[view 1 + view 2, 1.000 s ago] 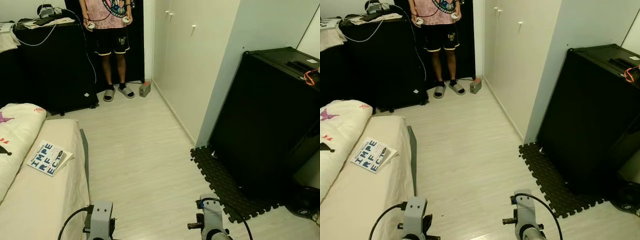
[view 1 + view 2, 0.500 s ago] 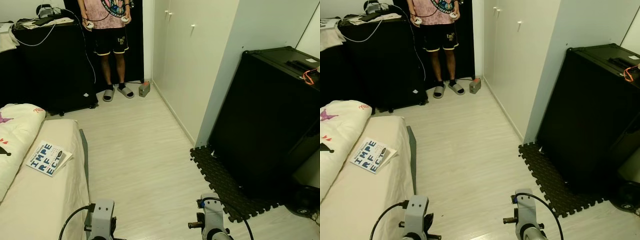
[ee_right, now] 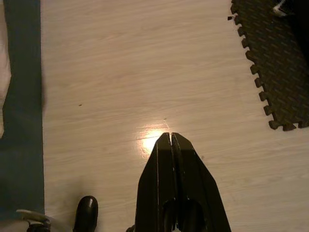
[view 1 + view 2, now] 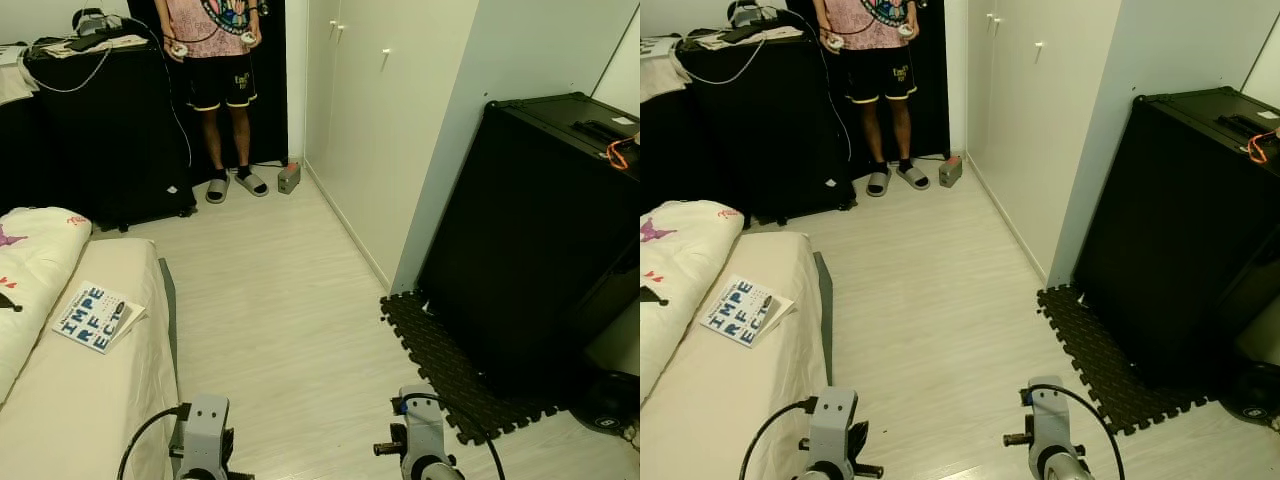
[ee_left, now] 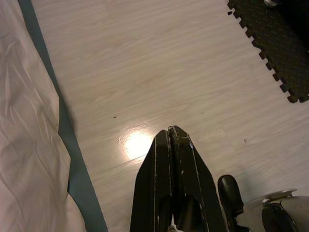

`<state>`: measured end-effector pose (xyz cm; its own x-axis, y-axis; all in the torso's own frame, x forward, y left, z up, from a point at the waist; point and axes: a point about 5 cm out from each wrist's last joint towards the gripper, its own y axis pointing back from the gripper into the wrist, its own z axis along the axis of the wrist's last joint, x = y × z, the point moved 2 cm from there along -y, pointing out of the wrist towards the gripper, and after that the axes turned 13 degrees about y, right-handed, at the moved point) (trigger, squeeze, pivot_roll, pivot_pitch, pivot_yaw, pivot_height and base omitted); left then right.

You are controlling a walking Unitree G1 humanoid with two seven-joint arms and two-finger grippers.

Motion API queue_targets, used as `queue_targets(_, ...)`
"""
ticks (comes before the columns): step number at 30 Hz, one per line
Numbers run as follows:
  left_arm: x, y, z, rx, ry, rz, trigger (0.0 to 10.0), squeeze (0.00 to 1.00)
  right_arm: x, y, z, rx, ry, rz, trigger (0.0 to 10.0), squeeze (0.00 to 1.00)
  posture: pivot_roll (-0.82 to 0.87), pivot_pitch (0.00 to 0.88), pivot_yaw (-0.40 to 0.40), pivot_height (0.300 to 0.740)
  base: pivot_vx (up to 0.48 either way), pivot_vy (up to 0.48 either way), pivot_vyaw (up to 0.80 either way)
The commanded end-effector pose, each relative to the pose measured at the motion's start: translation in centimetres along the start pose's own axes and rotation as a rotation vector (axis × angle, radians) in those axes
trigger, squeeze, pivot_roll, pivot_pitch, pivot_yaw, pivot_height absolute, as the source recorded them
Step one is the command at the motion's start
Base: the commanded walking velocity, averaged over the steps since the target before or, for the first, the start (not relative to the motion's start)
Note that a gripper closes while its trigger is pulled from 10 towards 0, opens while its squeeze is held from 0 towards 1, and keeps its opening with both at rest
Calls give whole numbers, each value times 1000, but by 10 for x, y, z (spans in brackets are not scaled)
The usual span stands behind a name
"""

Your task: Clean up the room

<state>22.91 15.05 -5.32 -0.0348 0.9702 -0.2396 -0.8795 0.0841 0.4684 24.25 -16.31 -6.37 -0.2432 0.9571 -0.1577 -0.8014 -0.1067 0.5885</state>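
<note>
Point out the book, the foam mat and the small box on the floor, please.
book (image 4: pixel 95 318), left eye view, middle of its cover
mat (image 4: pixel 440 360), left eye view, bare middle part
box (image 4: pixel 289 178), left eye view, its side

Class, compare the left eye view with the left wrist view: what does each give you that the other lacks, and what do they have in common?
The left eye view adds a person standing at the far end, a book lying on the bed, the white wardrobe and a black cabinet. The left wrist view adds the left claw up close, fingers shut together, pointing down at a light glare on the boards. Shared: the pale wood floor, the black foam mat and the bed's edge.
</note>
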Motion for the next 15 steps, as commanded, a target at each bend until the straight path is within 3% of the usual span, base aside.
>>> queue_targets(1,4,2,-2,3,-4,10,10000,0,4,0,-1,5,7,19,10000,0,-46,65,-11,740,0,0,800)
queue_targets(15,4,2,-3,10,-4,5,10000,0,4,0,0,3,15,23,10000,0,-44,65,-11,740,0,0,800)
